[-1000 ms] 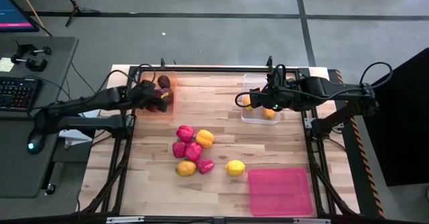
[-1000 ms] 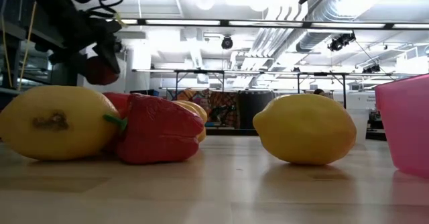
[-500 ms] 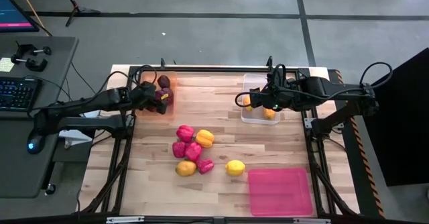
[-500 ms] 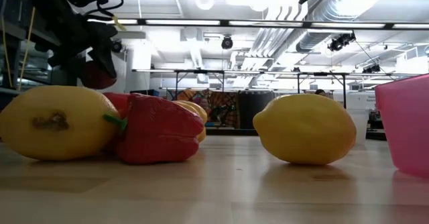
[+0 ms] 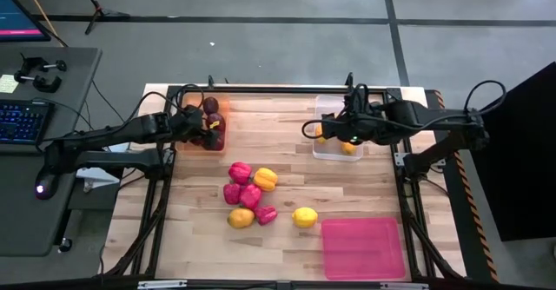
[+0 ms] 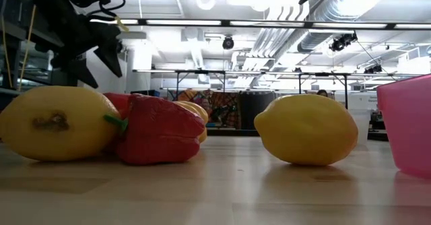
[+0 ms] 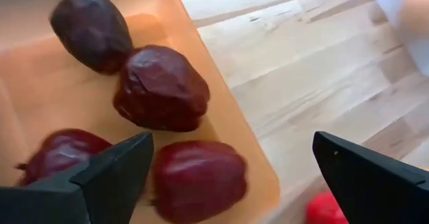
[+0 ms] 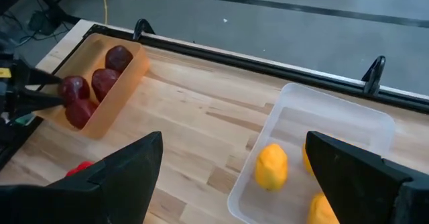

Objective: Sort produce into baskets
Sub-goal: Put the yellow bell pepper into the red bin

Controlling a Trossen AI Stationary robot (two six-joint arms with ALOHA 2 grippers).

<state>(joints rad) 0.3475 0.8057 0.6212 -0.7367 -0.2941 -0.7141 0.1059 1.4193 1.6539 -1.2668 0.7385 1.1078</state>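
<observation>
High view: left gripper [image 5: 208, 128] poised over orange tray [image 5: 219, 106], fingers spread wide and empty, maroon fruit [image 7: 196, 180] released since a second ago, lying with three others. Right gripper [image 5: 334, 132] wide open above clear tray [image 5: 326, 104].

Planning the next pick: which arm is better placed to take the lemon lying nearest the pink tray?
Probably the right. Its open hand hovers over the clear tray, on the lemon's side of the table; the left hand is open over the orange tray, farther off.
</observation>
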